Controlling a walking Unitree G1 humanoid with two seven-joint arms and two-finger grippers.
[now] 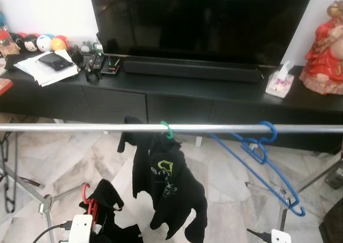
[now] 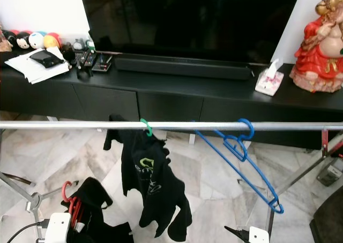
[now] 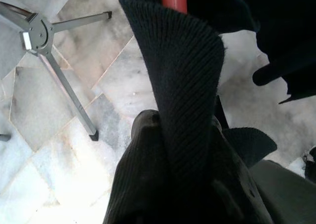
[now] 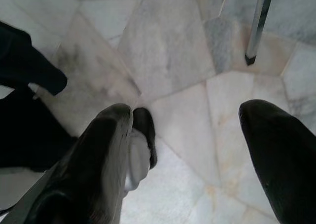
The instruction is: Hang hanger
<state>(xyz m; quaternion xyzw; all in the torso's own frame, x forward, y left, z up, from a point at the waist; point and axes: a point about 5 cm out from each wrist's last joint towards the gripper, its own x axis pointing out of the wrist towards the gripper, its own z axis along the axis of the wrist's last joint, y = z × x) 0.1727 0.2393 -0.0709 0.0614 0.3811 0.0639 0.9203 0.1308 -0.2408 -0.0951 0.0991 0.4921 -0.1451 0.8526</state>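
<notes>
Because the rail (image 1: 107, 128) sits above, my left fingers (image 3: 168, 150) clamp the red hanger (image 1: 88, 200) with its black garment (image 1: 110, 211) at seven o'clock, ready to lift. My right fingers (image 4: 187, 150) hang wide and empty at five o'clock, keeping clear.

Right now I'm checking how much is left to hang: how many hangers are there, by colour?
Green hanger, on the rail with a black garment: 1
Blue hanger, bare, on the rail: 1
Red hanger, with a black garment, held low by the left end effector: 1
Total: 3
</notes>
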